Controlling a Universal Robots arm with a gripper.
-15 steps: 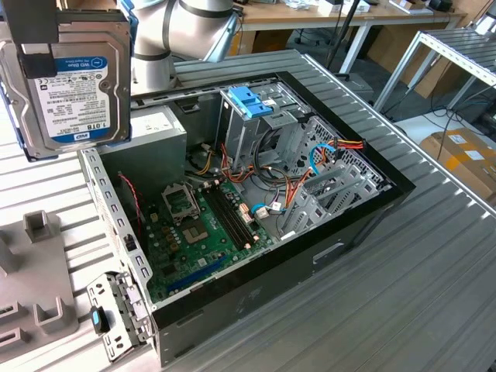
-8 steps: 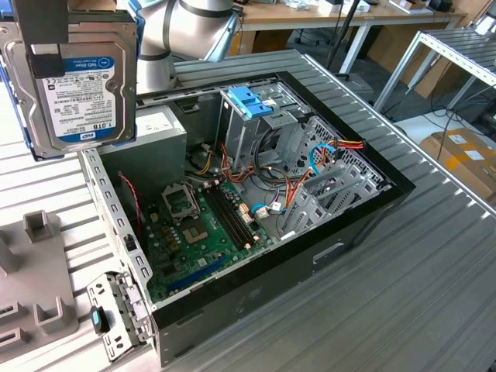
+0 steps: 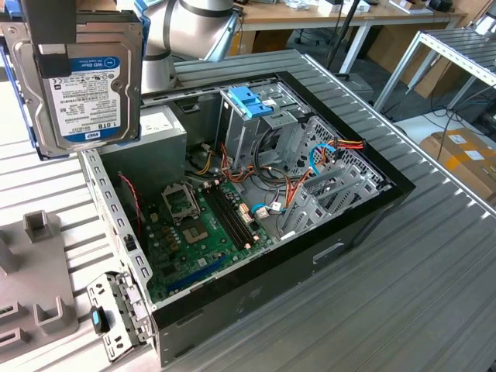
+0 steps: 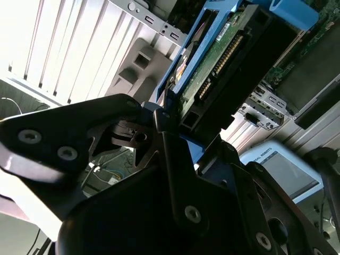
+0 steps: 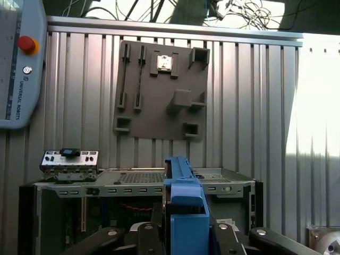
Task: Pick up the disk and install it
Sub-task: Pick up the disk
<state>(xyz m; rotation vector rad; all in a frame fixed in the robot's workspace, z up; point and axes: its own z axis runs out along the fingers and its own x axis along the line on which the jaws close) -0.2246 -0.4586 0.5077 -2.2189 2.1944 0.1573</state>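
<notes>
The disk (image 3: 87, 81), a silver metal drive with a white and blue label and blue side rails, hangs upright in the air at the exterior view's upper left. It is above and beside the open computer case (image 3: 341, 232). My gripper (image 3: 53, 54) is shut on it from above, with a black finger (image 3: 48, 27) pressed on its labelled face. In the second wrist view the gripper (image 4: 183, 125) clamps the disk's end, and the green circuit board (image 4: 212, 69) shows. In the first wrist view the disk's blue rail (image 5: 183, 204) stands edge-on between the black linkages.
Inside the case are the motherboard (image 3: 201, 225), a drive cage with a bare blue bracket (image 3: 252, 101), cables, and a grey power supply (image 3: 164, 132). A grey fixture plate (image 5: 159, 90) lies on the slatted table beside the case. A teach pendant (image 5: 16, 64) lies further off.
</notes>
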